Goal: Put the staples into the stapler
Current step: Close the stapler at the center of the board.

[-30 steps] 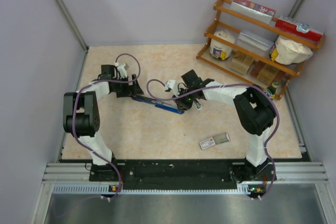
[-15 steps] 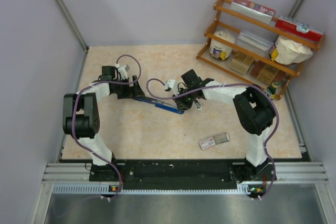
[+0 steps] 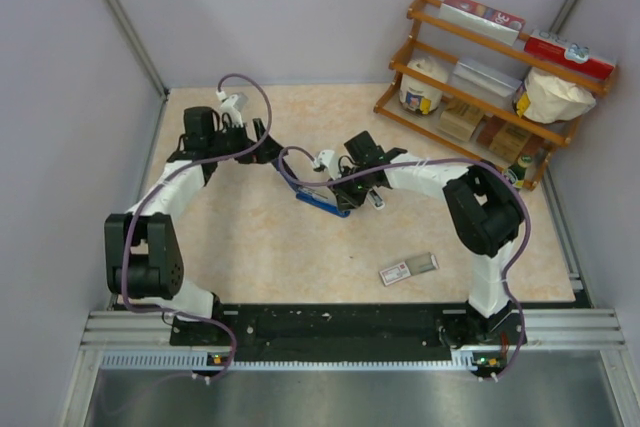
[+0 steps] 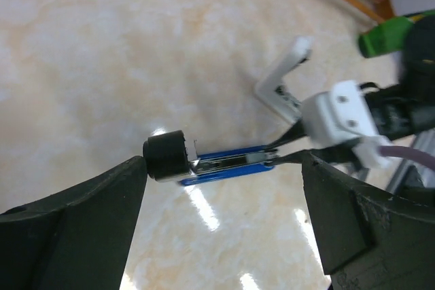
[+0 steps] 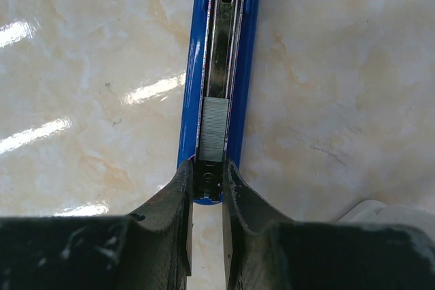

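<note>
The blue stapler (image 3: pixel 318 204) lies open on the table between the two arms. In the right wrist view its channel (image 5: pixel 248 45) faces up, with a silvery strip of staples (image 5: pixel 214 130) lying inside near the close end. My right gripper (image 5: pixel 207 170) (image 3: pixel 345 194) is shut on the dark metal end of the stapler, one finger on each side. My left gripper (image 3: pixel 262 144) (image 4: pixel 224 191) hangs wide open above the table, right at the stapler's black far end (image 4: pixel 166 155) and holding nothing.
The red-and-white staple box (image 3: pixel 408 268) with its grey tray slid out lies near the front right. A wooden shelf (image 3: pixel 490 77) of packets stands at the back right. A white stapler-like piece (image 4: pixel 280 85) lies just beyond the blue stapler.
My left arm has lifted and moved a little toward the back right, staying with the stapler's far end as it swings up. The right gripper and the stapler's blue base have stayed put.
</note>
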`<state>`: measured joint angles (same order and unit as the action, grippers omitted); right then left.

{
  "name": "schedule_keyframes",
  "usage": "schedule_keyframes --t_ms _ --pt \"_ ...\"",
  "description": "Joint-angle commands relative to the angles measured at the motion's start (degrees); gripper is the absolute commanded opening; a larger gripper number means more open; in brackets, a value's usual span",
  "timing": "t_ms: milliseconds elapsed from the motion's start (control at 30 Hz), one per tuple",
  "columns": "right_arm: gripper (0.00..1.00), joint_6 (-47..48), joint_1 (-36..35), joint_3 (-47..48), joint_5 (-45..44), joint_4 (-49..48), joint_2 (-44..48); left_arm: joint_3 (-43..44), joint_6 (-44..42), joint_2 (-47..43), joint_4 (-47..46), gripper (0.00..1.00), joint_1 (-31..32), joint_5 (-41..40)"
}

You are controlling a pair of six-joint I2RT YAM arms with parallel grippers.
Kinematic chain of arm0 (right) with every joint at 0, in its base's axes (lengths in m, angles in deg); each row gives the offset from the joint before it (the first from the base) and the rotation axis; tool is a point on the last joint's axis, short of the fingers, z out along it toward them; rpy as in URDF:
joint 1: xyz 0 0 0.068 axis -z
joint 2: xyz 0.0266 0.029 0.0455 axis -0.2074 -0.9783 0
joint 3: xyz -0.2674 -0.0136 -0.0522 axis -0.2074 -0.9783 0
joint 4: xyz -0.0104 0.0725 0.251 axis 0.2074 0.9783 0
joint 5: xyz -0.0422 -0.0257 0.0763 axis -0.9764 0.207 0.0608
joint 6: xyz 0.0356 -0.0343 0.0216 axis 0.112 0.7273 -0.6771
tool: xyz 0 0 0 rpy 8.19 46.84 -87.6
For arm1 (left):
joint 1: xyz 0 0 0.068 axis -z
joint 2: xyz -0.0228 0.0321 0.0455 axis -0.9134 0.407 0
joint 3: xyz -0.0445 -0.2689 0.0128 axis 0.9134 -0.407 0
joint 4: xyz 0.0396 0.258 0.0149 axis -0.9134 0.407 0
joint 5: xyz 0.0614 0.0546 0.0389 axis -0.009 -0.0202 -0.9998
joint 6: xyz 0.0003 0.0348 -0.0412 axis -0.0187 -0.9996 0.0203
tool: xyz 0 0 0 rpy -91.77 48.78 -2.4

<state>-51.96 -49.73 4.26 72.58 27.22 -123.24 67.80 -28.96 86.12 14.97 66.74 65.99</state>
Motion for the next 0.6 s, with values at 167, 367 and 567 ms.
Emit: schedule_keyframes --t_ms 167,367,567 --pt "0.0 2.3 -1.5 -0.3 -0.3 0.0 -3.4 -2.7 8.5 -4.7 -13.1 0.99 5.7 16.4" --pt "0.0 2.3 -1.4 -0.6 -0.1 -0.4 -2.0 -4.1 11.0 -8.2 -17.3 0.99 4.2 18.7" --pt "0.11 3.0 0.1 -1.7 2.2 -1.2 0.7 -4.7 11.0 -9.2 -17.1 0.99 -0.3 18.7"
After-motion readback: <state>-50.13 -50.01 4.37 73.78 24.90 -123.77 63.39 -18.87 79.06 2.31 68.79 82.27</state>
